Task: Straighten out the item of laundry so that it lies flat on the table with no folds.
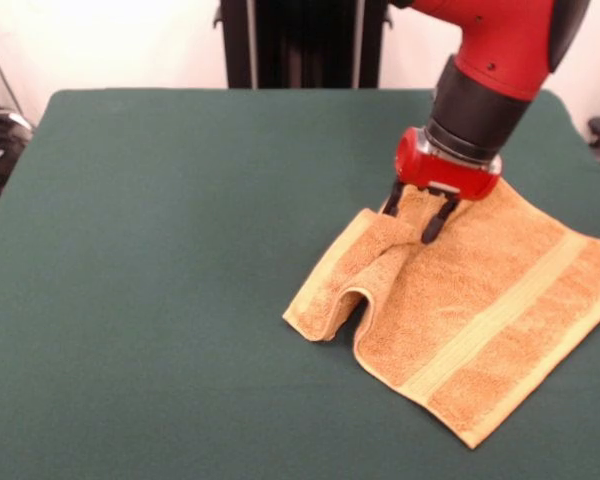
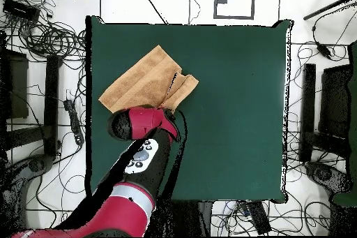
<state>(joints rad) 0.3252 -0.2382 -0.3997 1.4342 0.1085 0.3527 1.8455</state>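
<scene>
The orange-tan towel (image 1: 480, 300) lies at the right of the dark green table (image 1: 180, 250), near its right edge. Its right part is flat, with a lighter band running across it. Its left part is bunched into a raised ridge and a rolled fold (image 1: 345, 290). My gripper (image 1: 412, 215) points down at the towel's far left part, with its black fingers (image 1: 432, 226) pinching the raised ridge of cloth. In the overhead view the towel (image 2: 136, 78) lies at the table's (image 2: 237, 95) upper left, and my red arm (image 2: 143, 125) covers its lower edge and hides the gripper.
The robot's black pedestal (image 1: 300, 40) stands beyond the table's far edge. Cables and dark equipment (image 2: 42, 33) lie on the floor around the table. The towel's right corner reaches the picture's right edge in the front view.
</scene>
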